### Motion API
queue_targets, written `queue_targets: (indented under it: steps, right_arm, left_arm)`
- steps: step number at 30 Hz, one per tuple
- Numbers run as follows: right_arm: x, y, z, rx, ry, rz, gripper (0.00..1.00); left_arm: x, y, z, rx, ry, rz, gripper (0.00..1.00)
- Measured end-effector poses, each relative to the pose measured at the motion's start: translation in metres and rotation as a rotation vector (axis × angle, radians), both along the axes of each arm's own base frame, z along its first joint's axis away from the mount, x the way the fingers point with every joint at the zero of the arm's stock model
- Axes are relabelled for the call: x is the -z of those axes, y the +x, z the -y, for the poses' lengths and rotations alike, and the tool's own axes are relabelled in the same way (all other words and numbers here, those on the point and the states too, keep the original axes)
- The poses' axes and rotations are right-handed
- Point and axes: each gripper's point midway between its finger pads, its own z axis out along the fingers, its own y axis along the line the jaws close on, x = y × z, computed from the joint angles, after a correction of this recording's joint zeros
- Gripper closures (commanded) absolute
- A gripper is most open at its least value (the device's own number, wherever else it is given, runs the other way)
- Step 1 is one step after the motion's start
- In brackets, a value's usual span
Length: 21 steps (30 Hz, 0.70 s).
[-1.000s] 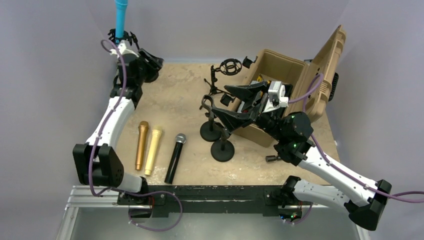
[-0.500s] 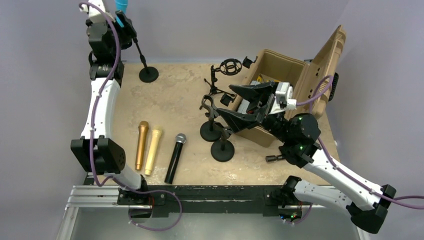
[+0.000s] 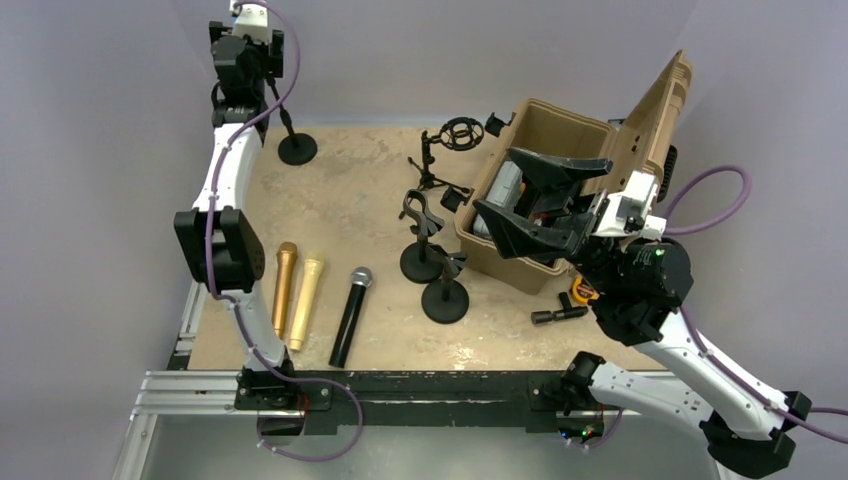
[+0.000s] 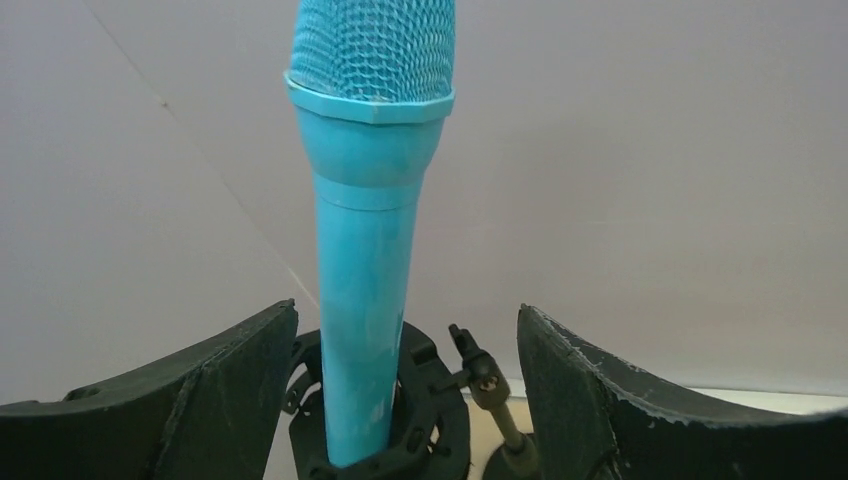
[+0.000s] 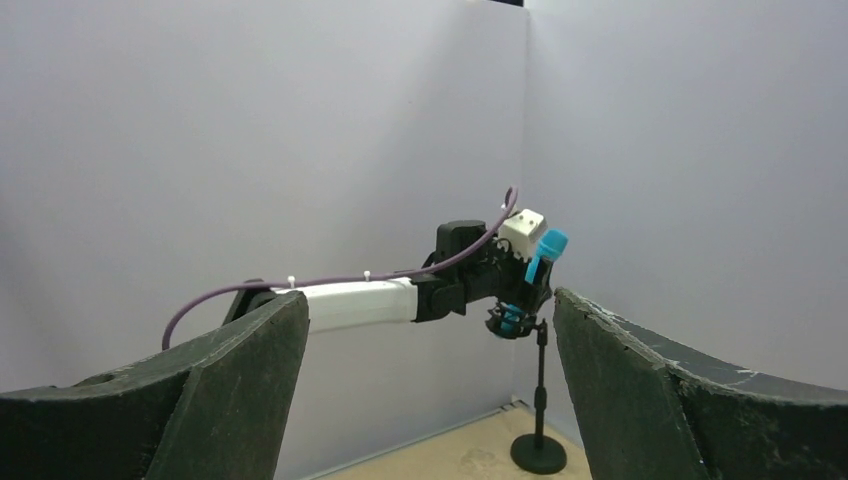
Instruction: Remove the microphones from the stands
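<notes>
The blue microphone point(image 4: 365, 250) stands upright in the black clip point(image 4: 430, 425) of a stand. My left gripper point(image 4: 407, 307) is open, with one finger on each side of the microphone's body and not touching it; the microphone sits nearer the left finger. In the top view the left gripper point(image 3: 243, 62) is raised at the far left corner above the stand's round base point(image 3: 297, 149), and the wrist hides the microphone. The right wrist view shows the microphone point(image 5: 545, 250) on its stand point(image 5: 540, 400). My right gripper point(image 3: 495, 180) is open and empty, held high over the case.
An open tan case point(image 3: 560, 130) stands at the back right. Two empty black stands point(image 3: 445, 300) point(image 3: 420, 262) and a shock-mount stand point(image 3: 455, 135) are mid-table. Gold point(image 3: 283, 290), cream point(image 3: 307, 300) and black point(image 3: 350, 315) microphones lie at the front left. A small black part point(image 3: 558, 314) lies by the case.
My left arm has risen and brought its open gripper up around the blue microphone. My right arm has pulled back to the right and lifted away from the two empty stands.
</notes>
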Motion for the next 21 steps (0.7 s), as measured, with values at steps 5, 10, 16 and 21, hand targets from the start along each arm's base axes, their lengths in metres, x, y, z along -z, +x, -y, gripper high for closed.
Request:
queue_targets:
  steps: [5, 10, 16, 21]
  right_arm:
    - [0.003, 0.014, 0.001, 0.051, 0.013, -0.04, 0.09]
    - [0.013, 0.028, -0.007, 0.076, -0.004, -0.079, 0.09]
    - [0.037, 0.048, -0.028, 0.088, -0.069, -0.14, 0.09]
    - [0.045, 0.058, -0.037, 0.096, -0.092, -0.168, 0.09]
  left_arm:
    - [0.025, 0.029, -0.013, -0.052, 0.081, -0.026, 0.21]
    - [0.027, 0.043, -0.024, -0.105, 0.143, 0.002, 0.25]
    - [0.02, 0.054, -0.036, -0.164, 0.207, 0.063, 0.5]
    - [0.021, 0.056, -0.043, -0.192, 0.233, 0.085, 0.64]
